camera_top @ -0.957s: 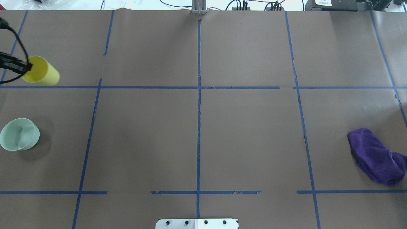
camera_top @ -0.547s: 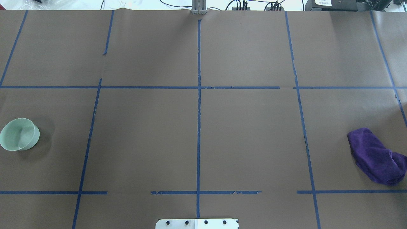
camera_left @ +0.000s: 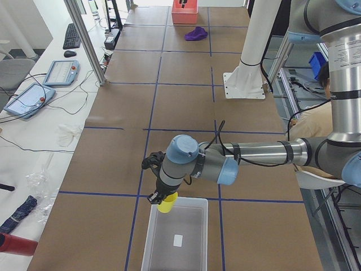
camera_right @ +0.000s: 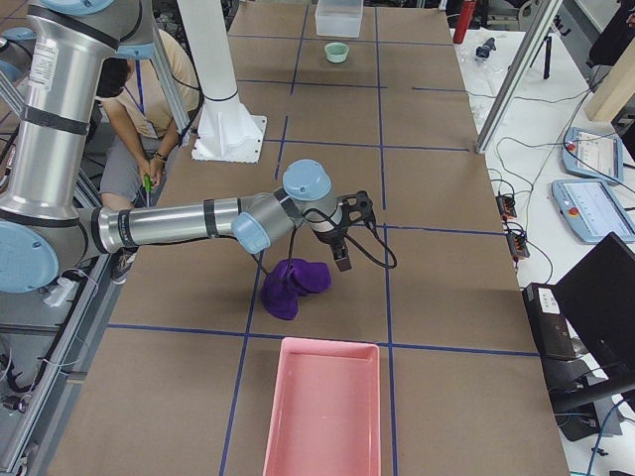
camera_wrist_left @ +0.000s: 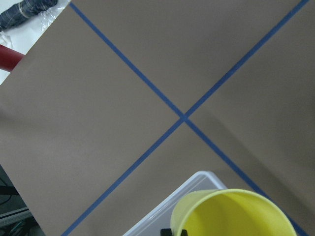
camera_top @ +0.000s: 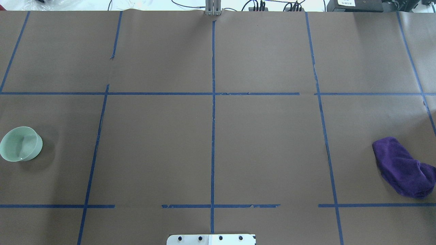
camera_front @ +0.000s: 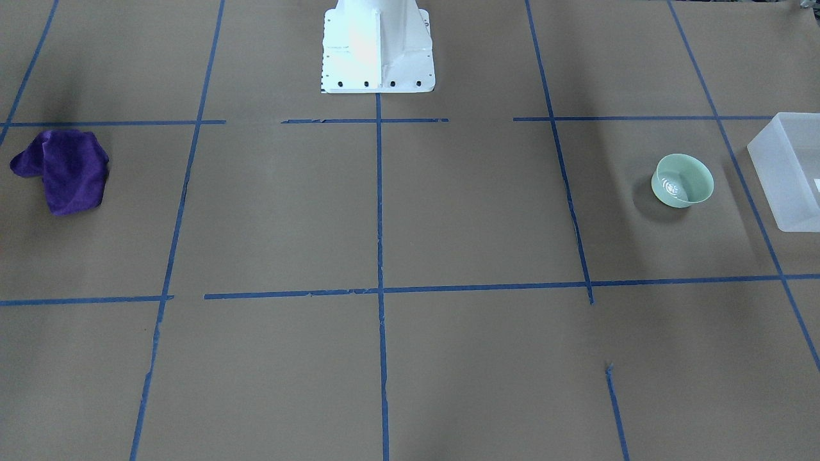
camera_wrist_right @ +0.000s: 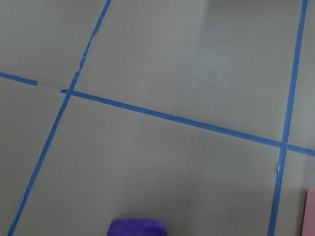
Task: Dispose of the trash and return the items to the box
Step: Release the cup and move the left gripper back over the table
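Note:
My left gripper (camera_left: 159, 197) is shut on the rim of the bright-yellow cup (camera_left: 167, 202) and holds it over the near end wall of the frosted-white box (camera_left: 176, 257). The left wrist view shows the cup (camera_wrist_left: 231, 214) above a corner of the box (camera_wrist_left: 197, 184). The mint-green bowl (camera_top: 20, 143) stands upright on the table beside the box (camera_front: 791, 169); it also shows in the front view (camera_front: 682, 180). My right gripper (camera_right: 342, 258) hovers just above the purple cloth (camera_right: 294, 281); I cannot tell whether it is open or shut.
The purple cloth (camera_top: 403, 166) lies crumpled at the table's right end, near a pink tray (camera_right: 322, 407). The white robot base (camera_front: 377, 48) stands at the table's middle edge. Blue tape lines cross the brown table.
One second ago my left gripper held the yellow cup at the overhead view's left edge; it has since moved out of that view to the left. The bowl and cloth have not moved.

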### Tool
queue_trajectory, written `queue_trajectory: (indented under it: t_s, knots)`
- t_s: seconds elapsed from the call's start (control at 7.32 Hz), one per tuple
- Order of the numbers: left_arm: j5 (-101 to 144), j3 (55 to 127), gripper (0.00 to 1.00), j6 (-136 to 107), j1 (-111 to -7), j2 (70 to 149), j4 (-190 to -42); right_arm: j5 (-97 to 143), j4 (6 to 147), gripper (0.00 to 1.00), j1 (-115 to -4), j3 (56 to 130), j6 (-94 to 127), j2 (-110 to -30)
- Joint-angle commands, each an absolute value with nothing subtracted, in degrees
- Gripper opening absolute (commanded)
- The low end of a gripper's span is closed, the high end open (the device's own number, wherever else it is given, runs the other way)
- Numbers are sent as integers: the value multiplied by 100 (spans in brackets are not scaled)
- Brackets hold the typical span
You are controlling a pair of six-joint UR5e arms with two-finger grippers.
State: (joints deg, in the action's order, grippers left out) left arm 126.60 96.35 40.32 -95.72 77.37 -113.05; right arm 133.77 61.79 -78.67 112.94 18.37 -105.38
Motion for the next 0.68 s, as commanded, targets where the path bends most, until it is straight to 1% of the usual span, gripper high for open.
queue_trajectory:
  t_s: [0.0, 0.14, 0.41, 0.55]
  knots:
    - [13013, 9124, 0, 3687, -9598, 7393, -12214, 13368, 6179, 100, -7866, 11294, 1837, -10555]
    - [13112, 8879, 0, 3517, -9572, 7339, -12600, 13368, 6179, 100, -7866, 11294, 1837, -10556]
    - [13427, 8684, 0, 3437, -9467, 7321, -12709, 13368, 6179, 100, -7831, 11294, 1837, -10591]
    - [13804, 8588, 0, 3445, -9213, 7313, -12700, 13359, 6170, 100, -7814, 11294, 1837, -10626]
